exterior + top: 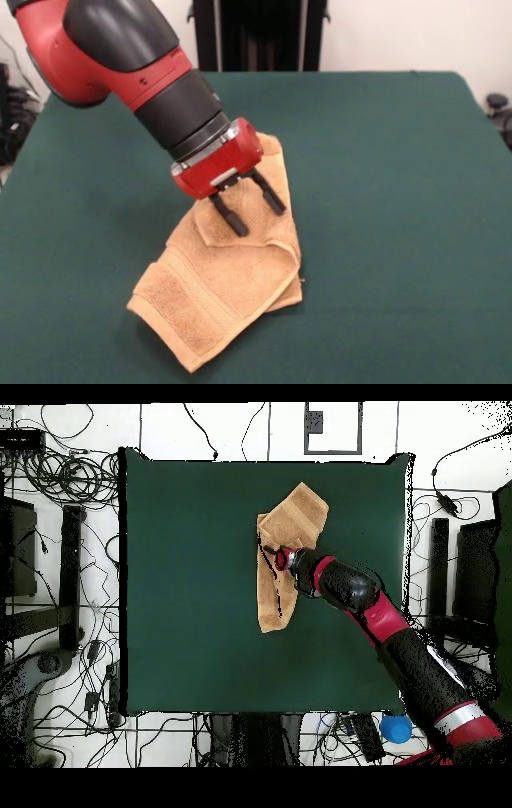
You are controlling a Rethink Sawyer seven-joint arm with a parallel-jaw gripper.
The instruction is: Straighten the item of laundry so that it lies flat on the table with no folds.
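In the front view you see the red and black arm (136, 64) coming down from the top left corner of the picture, and it leans toward the middle of the bench (400, 200). The claw (254, 208) hangs at the end of it, just above the towel (216, 280). Its two black fingers (230, 218) stand apart, with a gap between them, so the claw is released and nothing is inside it. The tips are close to the cloth, but you cannot tell if they touch it. The towel lies a little left of the middle of the bench, nearer to the edge on the camera's side than to the robot's edge. It is not flat. The part on the camera's side spreads out wide and shows a woven band near its hem, and it lies over a lower layer whose corner shows at the right. The upper part is narrow and bunched, and it goes under the claw.

In the overhead view the arm (400, 634) enters from the bottom right corner and reaches to the middle of the bench (180, 584). The towel (295, 519) lies a little right of the middle, closer to the top edge. Its wide part points to the top edge, and a narrow folded strip runs down toward the robot's edge. The claw (281, 559) is over this strip, at its right side. Here you can make out one of the fingers.
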